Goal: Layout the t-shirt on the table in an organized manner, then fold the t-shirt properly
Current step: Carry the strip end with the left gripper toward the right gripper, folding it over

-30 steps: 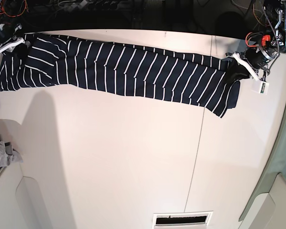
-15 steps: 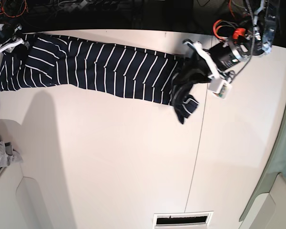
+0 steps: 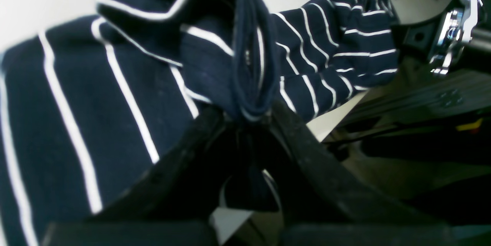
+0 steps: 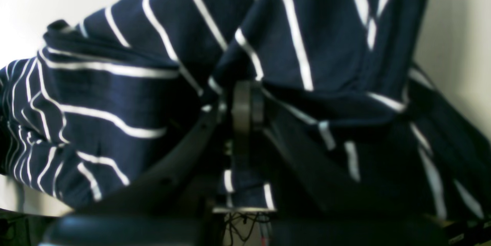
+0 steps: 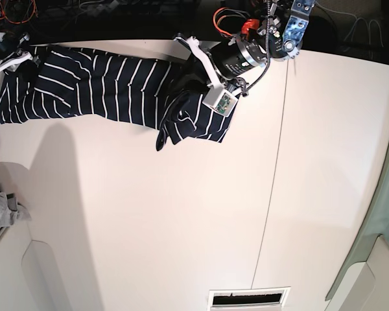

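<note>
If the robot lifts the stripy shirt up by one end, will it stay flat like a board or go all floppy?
Probably floppy: where the left gripper pinches the t-shirt, the cloth already bunches and droops in folds. It likely drags rather than slides, since the rest lies limp on the table. It looks light, too.

Black left claw (image 3: 249, 119), white finger brackets, orange cables, silver metal joint
</note>
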`<state>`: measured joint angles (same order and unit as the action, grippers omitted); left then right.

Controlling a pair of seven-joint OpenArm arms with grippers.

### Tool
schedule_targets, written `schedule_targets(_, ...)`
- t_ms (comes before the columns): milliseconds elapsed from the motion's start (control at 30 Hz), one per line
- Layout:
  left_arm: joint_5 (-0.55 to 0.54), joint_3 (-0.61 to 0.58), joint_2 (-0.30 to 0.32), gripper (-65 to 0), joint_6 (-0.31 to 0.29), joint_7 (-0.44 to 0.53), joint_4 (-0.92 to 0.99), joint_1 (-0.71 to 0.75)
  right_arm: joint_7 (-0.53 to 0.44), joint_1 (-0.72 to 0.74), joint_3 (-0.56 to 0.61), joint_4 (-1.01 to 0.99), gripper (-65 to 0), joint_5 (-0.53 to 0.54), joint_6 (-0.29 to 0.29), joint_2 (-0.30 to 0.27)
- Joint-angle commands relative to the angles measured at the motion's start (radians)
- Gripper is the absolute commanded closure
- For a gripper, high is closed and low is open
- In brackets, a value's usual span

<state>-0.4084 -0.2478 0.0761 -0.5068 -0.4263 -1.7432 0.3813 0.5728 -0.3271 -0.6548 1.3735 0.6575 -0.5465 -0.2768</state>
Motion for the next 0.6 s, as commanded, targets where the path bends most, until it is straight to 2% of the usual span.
schedule_targets(0, -0.017, -0.002, -0.021, 0.0, -0.01, 0.019, 0.001, -0.008, -0.015, 0.0, -0.006, 0.012, 0.0, 0.012, -0.011, -0.017)
schedule_targets(133, -0.018, -0.034, -0.061, 0.0, -0.01, 0.019, 0.051, -0.035, -0.015, 0.0, -0.006, 0.012, 0.0, 0.012, -0.011, -0.017)
schedule_targets(300, 0.008, -0.132, -0.064, 0.0, -0.01, 0.046, 0.117, -0.072, -0.015, 0.0, -0.006, 0.012, 0.0, 0.0, -0.011, -0.017)
schedule_targets(333, 0.03, -0.143, -0.065, -4.9, -0.01, 0.069, 0.135, -0.076, -0.015, 0.0, -0.006, 0.012, 0.0, -0.005, -0.011, -0.017)
schedule_targets(433, 0.058, -0.154, -0.065, -26.4, -0.009, 0.109, 0.183, -0.092, -0.016, 0.0, -0.006, 0.012, 0.0, -0.002, -0.01, -0.017)
schedule_targets(467, 0.058, -0.154, -0.065, -31.0, -0.009, 0.108, 0.193, -0.098, -0.016, 0.0, -0.006, 0.012, 0.0, 0.001, -0.01, -0.017)
schedule_targets(500, 0.058, -0.154, -0.065, -32.8, -0.009, 0.108, 0.198, -0.102, -0.016, 0.0, -0.006, 0.012, -4.8, 0.016, -0.01, -0.018)
schedule_targets(567, 0.053, -0.154, -0.065, -32.8, -0.014, 0.103, 0.198, -0.102, -0.011, 0.0, -0.007, 0.013, -18.3, 0.066, -0.01, -0.026)
